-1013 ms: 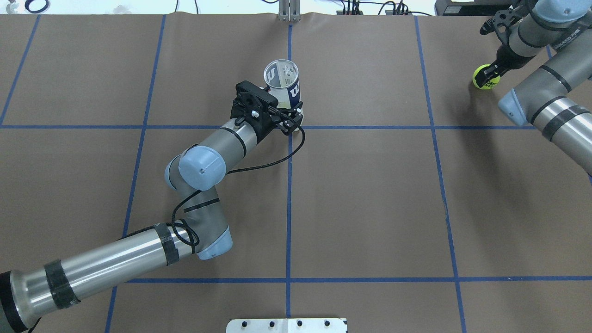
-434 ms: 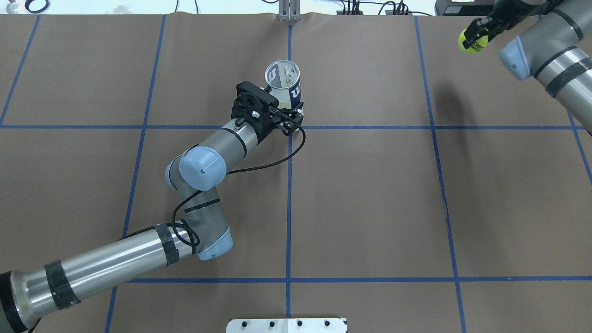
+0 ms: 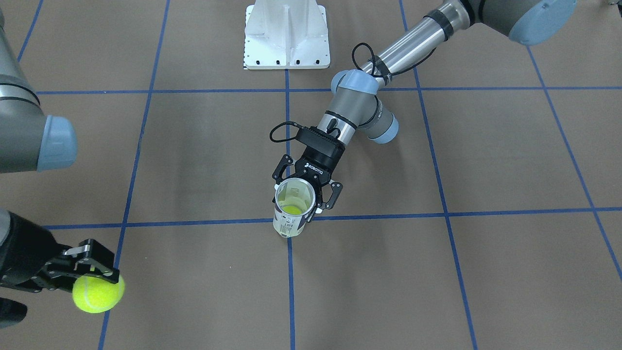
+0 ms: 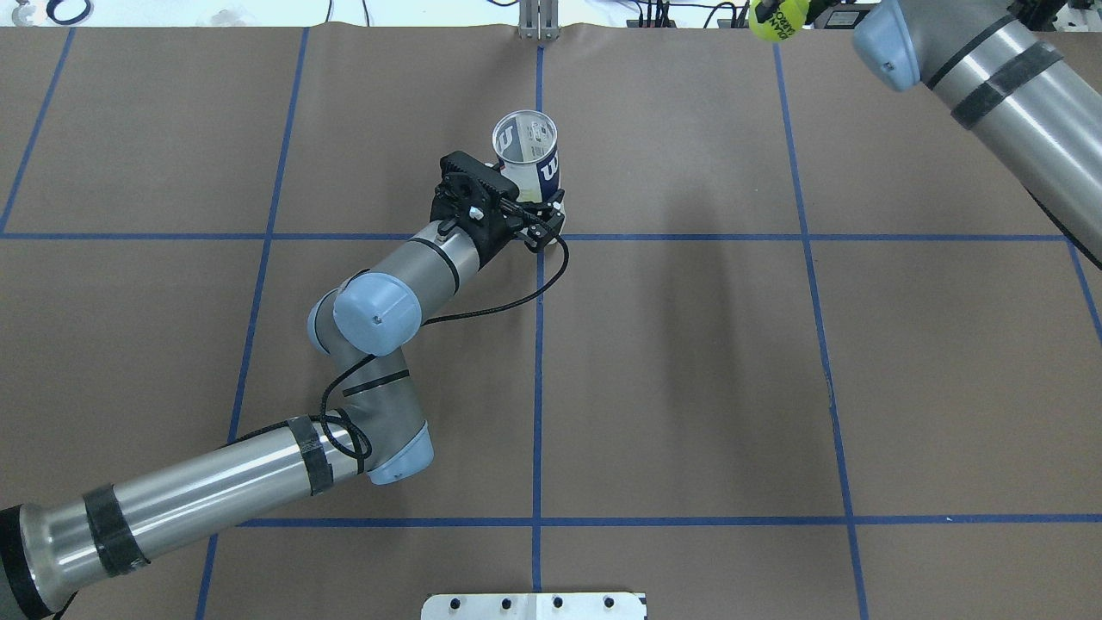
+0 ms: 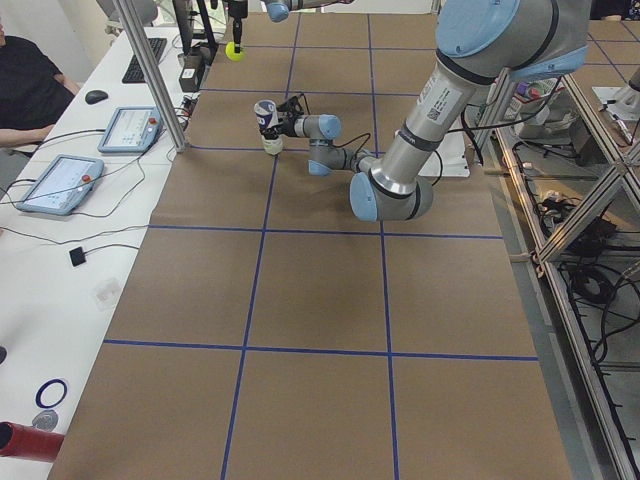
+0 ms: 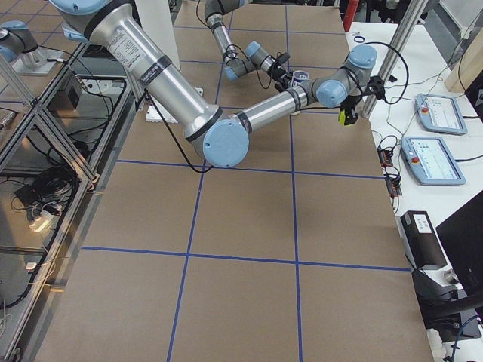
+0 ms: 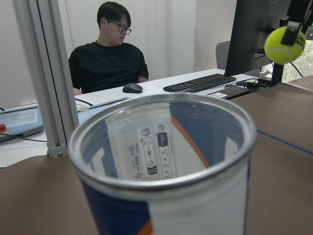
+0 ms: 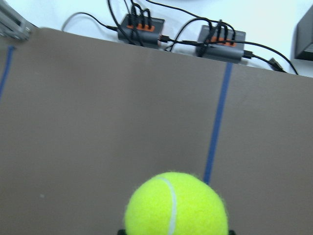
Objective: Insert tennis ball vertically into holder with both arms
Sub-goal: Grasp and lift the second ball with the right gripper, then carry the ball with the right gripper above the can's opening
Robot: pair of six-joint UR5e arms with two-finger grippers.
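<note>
Clear plastic, the holder (image 3: 293, 208) stands upright on the brown desk (image 3: 437, 272), mouth up, with one ball already visible at its bottom. The left end effector (image 3: 305, 187) pinches its wall, forearm low and angled across the desk. Well apart from the holder, the right end effector (image 3: 92, 272) grips the tennis ball (image 3: 97, 293), lifted clear of the desk. Best practice now: centre the ball above the holder's rim before descending straight down.

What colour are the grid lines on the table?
Blue grid lines on the brown table; clearest in the overhead view.
</note>
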